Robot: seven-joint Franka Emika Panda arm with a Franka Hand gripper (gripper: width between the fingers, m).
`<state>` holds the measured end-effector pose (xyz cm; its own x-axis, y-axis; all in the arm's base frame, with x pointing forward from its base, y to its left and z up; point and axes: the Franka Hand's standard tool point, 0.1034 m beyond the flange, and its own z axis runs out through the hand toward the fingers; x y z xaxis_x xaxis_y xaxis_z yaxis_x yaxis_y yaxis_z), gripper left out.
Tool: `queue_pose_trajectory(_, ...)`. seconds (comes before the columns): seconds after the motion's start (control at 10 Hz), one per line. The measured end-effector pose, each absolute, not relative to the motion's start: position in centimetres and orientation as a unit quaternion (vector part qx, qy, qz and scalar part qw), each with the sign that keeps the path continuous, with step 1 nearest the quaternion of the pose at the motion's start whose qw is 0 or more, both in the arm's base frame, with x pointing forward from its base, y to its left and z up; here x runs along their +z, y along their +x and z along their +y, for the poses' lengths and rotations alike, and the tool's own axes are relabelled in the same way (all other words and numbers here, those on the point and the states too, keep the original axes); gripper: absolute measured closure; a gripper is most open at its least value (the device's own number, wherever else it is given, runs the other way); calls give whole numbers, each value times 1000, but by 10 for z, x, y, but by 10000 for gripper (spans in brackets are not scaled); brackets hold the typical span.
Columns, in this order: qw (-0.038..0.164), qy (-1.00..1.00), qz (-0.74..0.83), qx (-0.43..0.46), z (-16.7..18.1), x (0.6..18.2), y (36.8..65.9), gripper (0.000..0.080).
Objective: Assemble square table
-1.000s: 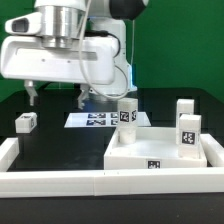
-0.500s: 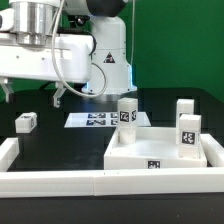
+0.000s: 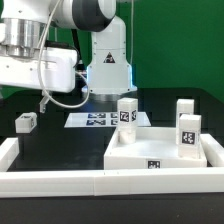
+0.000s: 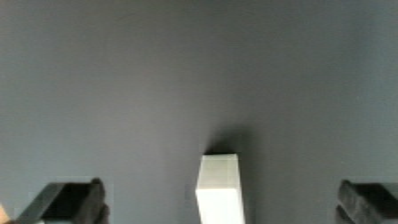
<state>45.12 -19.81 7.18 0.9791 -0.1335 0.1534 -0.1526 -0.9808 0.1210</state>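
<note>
- At the exterior view's left I see one small leg block [image 3: 25,122] lying on the black table [image 3: 60,145], apart from everything else.
- Above it hangs my arm [image 3: 35,60]; on the wrist view the gripper [image 4: 222,203] stands fully spread and holds nothing, with a white block [image 4: 219,183] between its fingers [image 4: 71,203].
- Mid-table lies the marker board [image 3: 92,120].
- At the right sits the tabletop [image 3: 160,150], with three leg blocks [image 3: 127,112] upright on it.
</note>
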Motion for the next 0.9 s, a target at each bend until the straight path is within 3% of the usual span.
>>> queue_pose_trajectory(0.3, 71, 993, -65, 67, -202, 67, 435, 150)
queue_pose_trajectory(0.5, 87, 993, -51, 64, -214, 60, 407, 150)
queue_pose_trajectory(0.9, 90, 993, -54, 48, -222, 53, 368, 150)
